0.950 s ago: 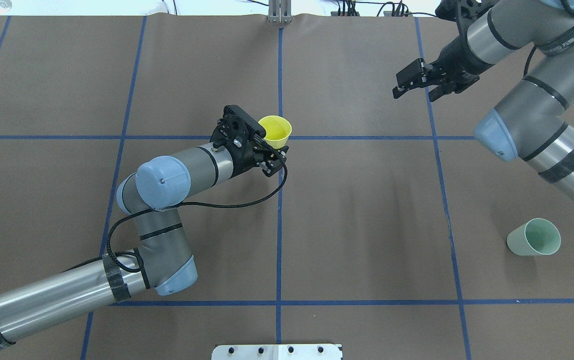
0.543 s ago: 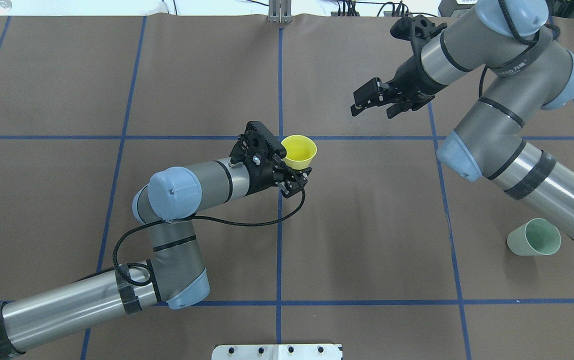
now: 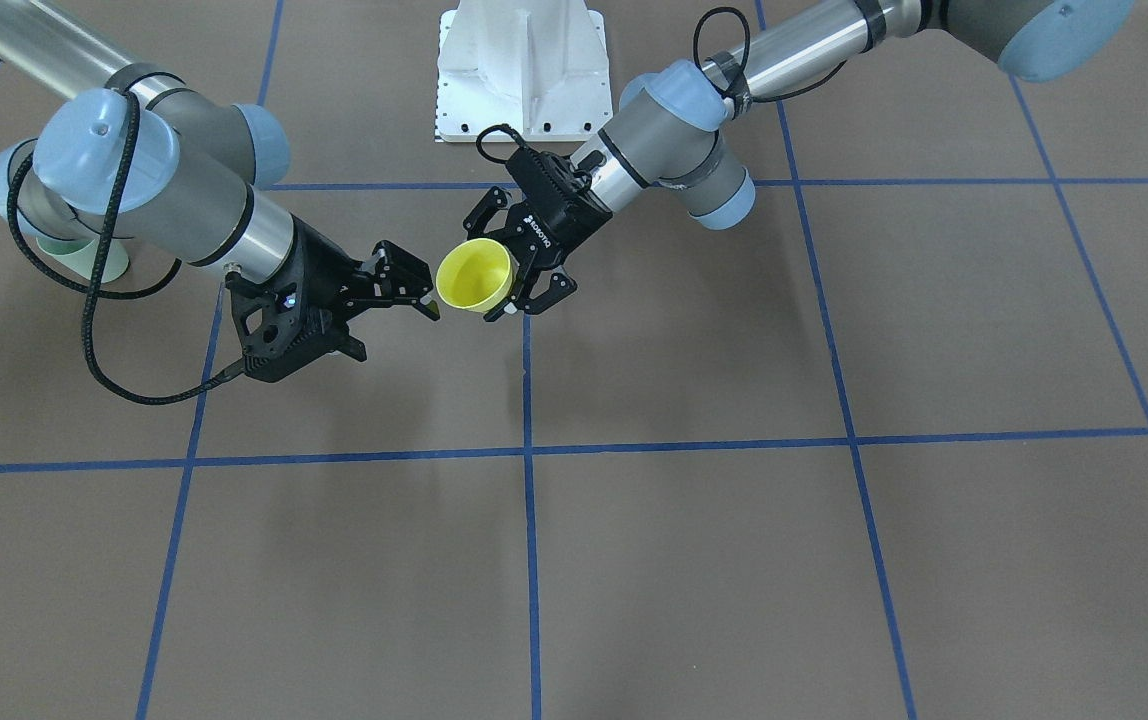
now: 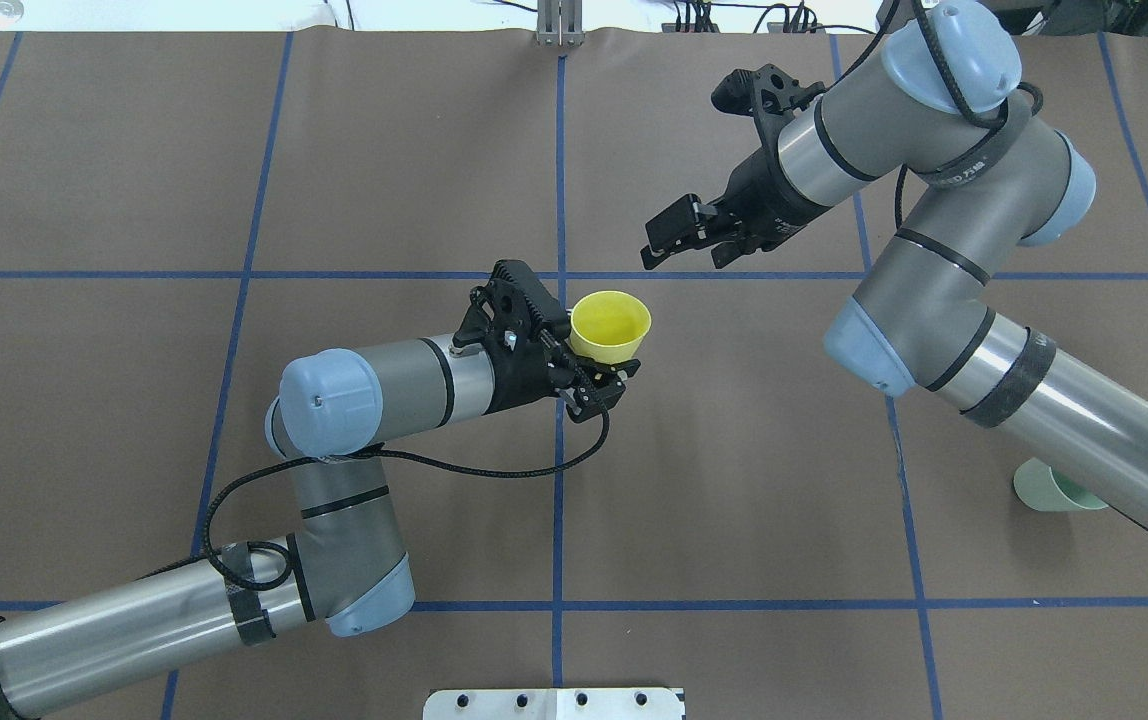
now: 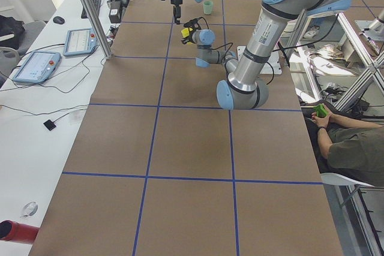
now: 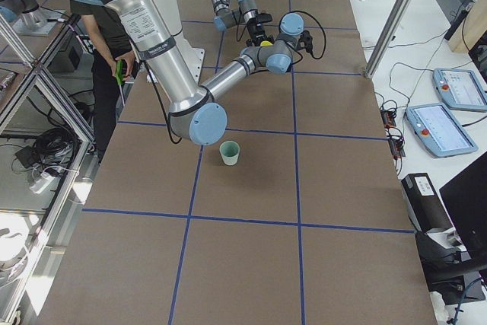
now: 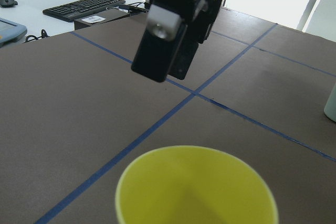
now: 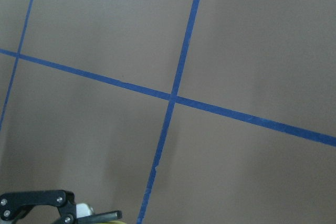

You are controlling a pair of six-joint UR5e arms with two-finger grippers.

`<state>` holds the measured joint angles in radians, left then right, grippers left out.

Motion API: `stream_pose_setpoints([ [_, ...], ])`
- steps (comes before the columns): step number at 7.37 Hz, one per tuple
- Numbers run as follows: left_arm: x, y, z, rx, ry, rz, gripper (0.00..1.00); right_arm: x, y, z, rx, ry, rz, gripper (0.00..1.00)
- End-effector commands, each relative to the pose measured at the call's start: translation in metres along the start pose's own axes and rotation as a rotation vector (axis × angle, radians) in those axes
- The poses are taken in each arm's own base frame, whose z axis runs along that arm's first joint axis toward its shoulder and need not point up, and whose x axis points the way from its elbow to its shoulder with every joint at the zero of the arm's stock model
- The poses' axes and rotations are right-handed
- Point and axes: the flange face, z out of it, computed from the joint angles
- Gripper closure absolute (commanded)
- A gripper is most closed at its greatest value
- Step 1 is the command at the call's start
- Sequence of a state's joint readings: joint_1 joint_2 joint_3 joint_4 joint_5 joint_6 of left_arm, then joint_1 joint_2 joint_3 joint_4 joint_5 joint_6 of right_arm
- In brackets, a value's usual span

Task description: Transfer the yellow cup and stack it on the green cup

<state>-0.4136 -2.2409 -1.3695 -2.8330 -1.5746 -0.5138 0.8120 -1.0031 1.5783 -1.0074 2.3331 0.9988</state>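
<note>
Handover approach: yellow cup in left jaws, right gripper closing in.

The left gripper held the yellow cup by its side wall, jaws closed on it, mouth tilted up and outward, above the table just right of the centre line. Against the earlier overhead pictures, cup and left gripper had shifted to the right and nearer the robot. The right gripper had travelled in from the far right corner and stood near the cup's rim without touching it, jaws parted and empty. The green cup stood unmoved at the right side of the table, well apart, now partly covered by the right arm.
</note>
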Motion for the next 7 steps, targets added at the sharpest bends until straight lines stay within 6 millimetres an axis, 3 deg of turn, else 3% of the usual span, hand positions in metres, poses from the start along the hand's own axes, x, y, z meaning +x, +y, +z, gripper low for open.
stream_pose_setpoints([
  [1,0.0,0.007,-0.002,0.0,0.005,-0.001,0.34,-0.007,0.012,0.013,-0.028,-0.016,-0.013,0.0],
  [4,0.008,0.014,0.002,-0.01,0.01,-0.003,0.34,-0.015,0.023,0.021,-0.061,-0.033,0.017,0.04],
  [6,0.011,0.011,0.004,-0.006,0.012,-0.004,0.34,-0.019,0.032,0.03,-0.092,-0.042,0.044,0.12],
  [7,0.013,0.012,0.004,-0.007,0.015,-0.004,0.34,-0.019,0.034,0.031,-0.096,-0.043,0.043,0.21],
])
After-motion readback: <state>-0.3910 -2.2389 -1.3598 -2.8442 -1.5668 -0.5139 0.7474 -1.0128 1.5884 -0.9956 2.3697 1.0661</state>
